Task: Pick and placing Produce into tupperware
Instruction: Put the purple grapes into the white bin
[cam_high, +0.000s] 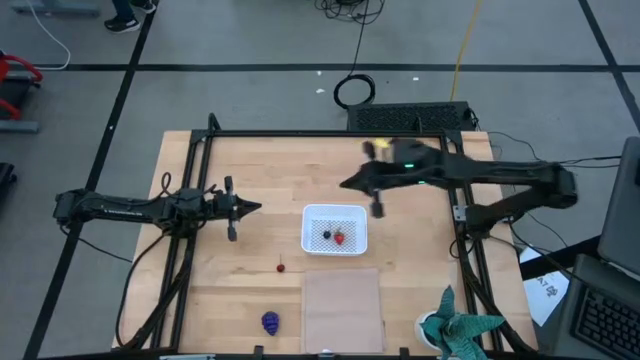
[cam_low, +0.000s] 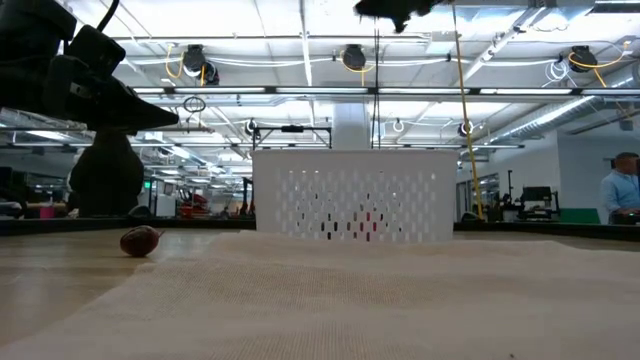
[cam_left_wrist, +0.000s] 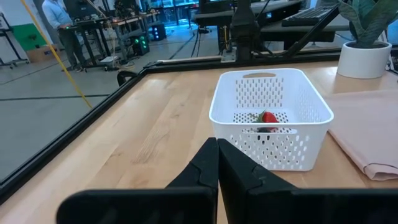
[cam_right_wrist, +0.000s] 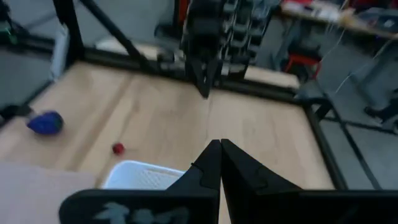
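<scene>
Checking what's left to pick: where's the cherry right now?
In the high view the cherry lies on the bare table, outside the tupperware, off its near-left corner, with the grape bunch farther toward the front edge.

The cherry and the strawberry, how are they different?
The strawberry lies inside the white tub, beside a dark berry; the cherry lies out on the bare wooden table. The strawberry looks bigger than the cherry. Both are red, and no gripper is touching either one.
</scene>
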